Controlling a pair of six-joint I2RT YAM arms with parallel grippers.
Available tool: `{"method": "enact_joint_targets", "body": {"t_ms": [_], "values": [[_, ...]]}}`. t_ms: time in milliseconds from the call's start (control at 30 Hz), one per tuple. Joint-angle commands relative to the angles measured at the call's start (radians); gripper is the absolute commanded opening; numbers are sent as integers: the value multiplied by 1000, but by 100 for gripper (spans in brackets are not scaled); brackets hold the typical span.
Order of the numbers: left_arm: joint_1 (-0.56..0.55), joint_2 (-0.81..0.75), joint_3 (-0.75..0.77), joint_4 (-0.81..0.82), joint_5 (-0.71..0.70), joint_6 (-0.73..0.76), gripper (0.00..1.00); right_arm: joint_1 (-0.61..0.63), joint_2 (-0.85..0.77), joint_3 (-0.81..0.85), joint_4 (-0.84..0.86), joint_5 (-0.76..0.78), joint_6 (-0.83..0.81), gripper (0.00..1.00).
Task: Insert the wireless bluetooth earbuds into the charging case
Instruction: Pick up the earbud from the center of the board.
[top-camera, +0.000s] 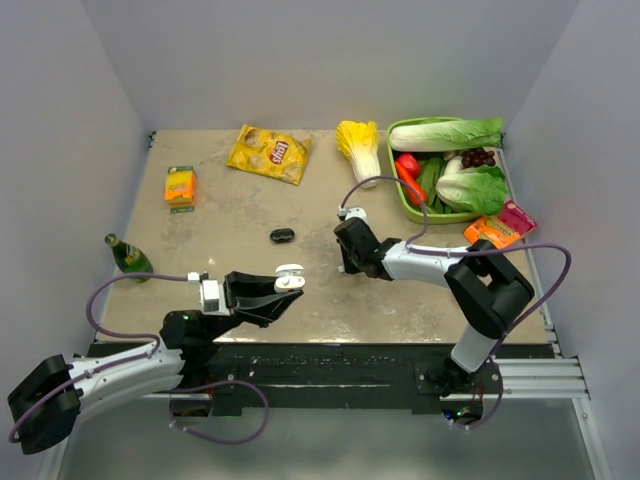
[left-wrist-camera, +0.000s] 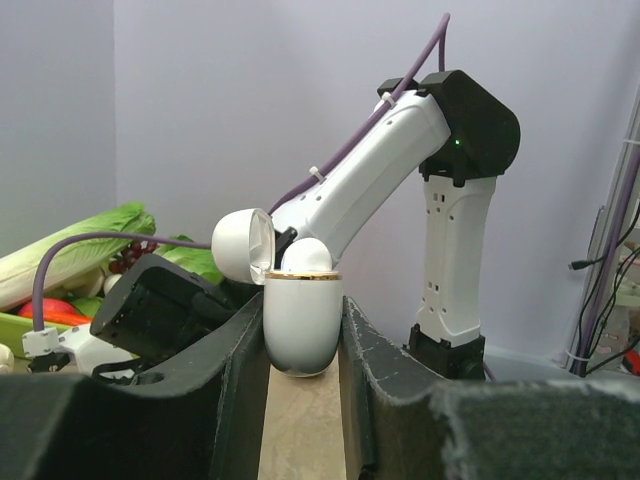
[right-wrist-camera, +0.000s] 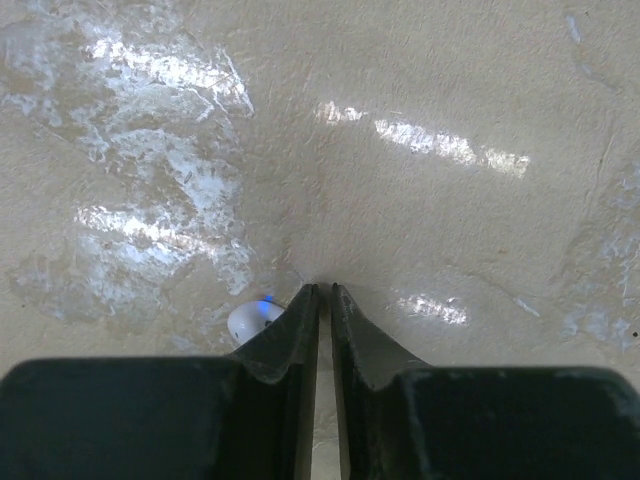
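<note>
Top external view: the left gripper (top-camera: 288, 283) is clenched on a white egg-shaped plastic charging case (top-camera: 291, 276), lifted off the beige tabletop (top-camera: 230, 215) near its front edge. Judged purpose: to present the case for loading. The right gripper (top-camera: 348, 262) points down at the table, a little right of the case. A small black oblong object (top-camera: 282, 235) lies on the table between and behind the two grippers; it is too small to identify. A green basket of vegetables (top-camera: 400, 200) sits at the far right, well apart.

Left wrist view: the black fingers (left-wrist-camera: 235, 360) grasp the case (left-wrist-camera: 303, 320) by its lower body, upright, hinged lid (left-wrist-camera: 243, 245) swung open to the left. A rounded white form shows above the gold rim; whether it is a seated bud or the insert cannot be told.

Right wrist view: the right gripper (right-wrist-camera: 320, 288) has its fingers drawn almost together, only a thin slit between them and nothing visible in it, tips at the table surface. A tiny white earbud (right-wrist-camera: 248, 320) with a blue light lies on the table just outside the left-hand finger in this view — beside it, not grasped. Judgement: the fingers need to part and re-centre over it.
</note>
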Motion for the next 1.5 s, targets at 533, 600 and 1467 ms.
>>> {"method": "enact_joint_targets", "body": {"t_ms": [533, 600, 1467], "values": [[-14, -16, -49, 160, -10, 12, 0, 85, -64, -117, 51, -46, 72, 13], [-14, -19, -49, 155, -10, 10, 0, 85, -77, -112, 20, -9, 93, 17], [-23, -65, -52, 108, -17, 12, 0, 64, -108, -45, -48, 44, 110, 26]]}}
